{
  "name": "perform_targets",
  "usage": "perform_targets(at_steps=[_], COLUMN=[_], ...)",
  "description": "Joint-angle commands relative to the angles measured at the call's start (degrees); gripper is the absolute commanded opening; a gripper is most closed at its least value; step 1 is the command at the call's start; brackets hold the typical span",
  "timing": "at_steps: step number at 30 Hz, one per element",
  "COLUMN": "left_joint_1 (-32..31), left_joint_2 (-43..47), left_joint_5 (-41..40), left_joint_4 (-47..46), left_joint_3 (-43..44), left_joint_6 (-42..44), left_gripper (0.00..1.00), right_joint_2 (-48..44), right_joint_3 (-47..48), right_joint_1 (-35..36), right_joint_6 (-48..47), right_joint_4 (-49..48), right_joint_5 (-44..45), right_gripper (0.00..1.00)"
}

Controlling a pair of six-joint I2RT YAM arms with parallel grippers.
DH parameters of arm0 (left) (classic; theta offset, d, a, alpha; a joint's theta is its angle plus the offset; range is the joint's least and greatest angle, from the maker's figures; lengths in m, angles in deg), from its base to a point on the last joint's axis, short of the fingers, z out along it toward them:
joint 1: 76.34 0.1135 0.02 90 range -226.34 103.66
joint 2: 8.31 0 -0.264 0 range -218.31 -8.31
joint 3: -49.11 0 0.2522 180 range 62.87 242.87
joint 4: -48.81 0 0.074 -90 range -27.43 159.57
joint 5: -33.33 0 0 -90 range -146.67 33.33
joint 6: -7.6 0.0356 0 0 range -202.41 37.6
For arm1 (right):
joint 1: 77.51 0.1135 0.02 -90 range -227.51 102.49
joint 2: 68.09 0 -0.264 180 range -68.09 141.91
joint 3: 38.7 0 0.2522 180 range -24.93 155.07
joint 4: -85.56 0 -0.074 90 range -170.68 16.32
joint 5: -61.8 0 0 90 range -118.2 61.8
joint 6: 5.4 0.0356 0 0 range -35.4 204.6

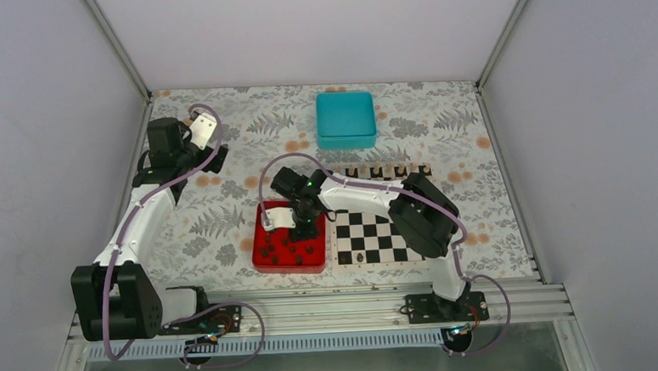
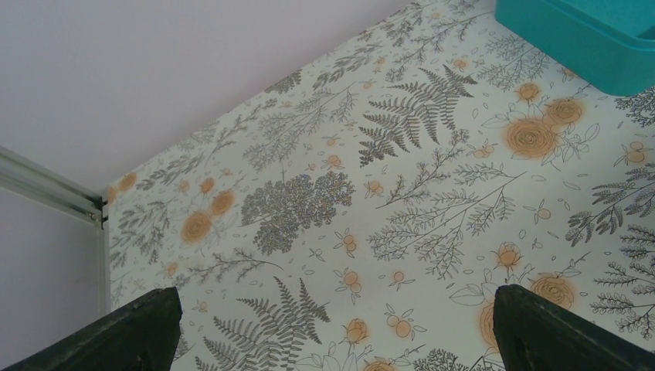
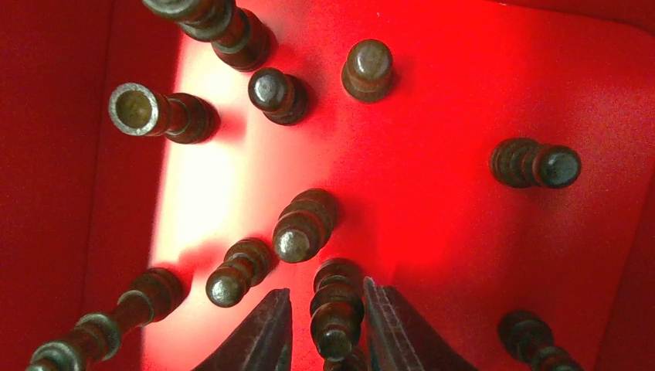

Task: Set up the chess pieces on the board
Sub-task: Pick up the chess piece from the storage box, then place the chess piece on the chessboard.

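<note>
Shows the board (image 1: 377,234) near centre-right, with the red tray (image 1: 266,261) just left of it holding scattered chess pieces (image 3: 305,224). Finds the left gripper (image 2: 334,297) spread wide above the flowered cloth (image 2: 432,193) at far left. Has the right gripper (image 3: 326,290) down in the tray, fingers narrowed either side of one dark piece (image 3: 336,317); cannot tell whether pinching it.

Flat checkered square chessboard (image 1: 380,243): red square tray (image 1: 289,267) just left of it, holding dark turned chess pieces (image 3: 303,224); teal square box (image 1: 346,119) behind, apart.

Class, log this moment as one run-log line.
left pincer: open, empty | right pincer: straddling chess piece | place: red tray
</note>
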Motion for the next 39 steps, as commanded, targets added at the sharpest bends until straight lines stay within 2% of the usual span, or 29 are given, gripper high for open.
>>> perform_targets(at_steps=[1, 4, 9, 14, 21, 31, 39], left_joint_1=[0.2, 0.3, 0.2, 0.2, 0.2, 0.2, 0.2], left_joint_2=[0.7, 0.7, 0.8, 0.8, 1.2, 1.4, 0.9], left_joint_5=[0.0, -0.1, -0.1, -0.1, 0.1, 0.6, 0.9], left_joint_4=[-1.5, -1.4, -1.5, -1.5, -1.2, -1.0, -0.1], left_joint_3=[-0.7, -0.7, -0.6, -0.5, -0.3, -0.4, 0.4], left_joint_6=[0.6, 0.6, 0.5, 0.3, 0.3, -0.2, -0.7], left_gripper=[1.00, 1.00, 1.00, 1.00, 1.00, 1.00, 1.00], right_joint_2=[0.6, 0.2, -3.2, -7.4, -17.7, -40.3, -46.9], right_joint_3=[-1.1, -1.1, -1.4, -0.4, -1.7, -20.4, -35.5], right_joint_1=[0.8, 0.7, 0.4, -0.2, -3.8, -12.4, -13.7], right_joint_6=[0.1, 0.4, 1.0, 1.4, 2.7, 3.3, 3.5], right_joint_4=[-2.0, -2.3, -2.5, -0.1, 4.4, 7.6, 7.8], right_joint_5=[0.4, 0.5, 0.4, 1.5, 0.8, 4.1, 5.2], right_gripper=[0.23, 0.13, 0.06, 0.04, 0.04, 0.04, 0.04])
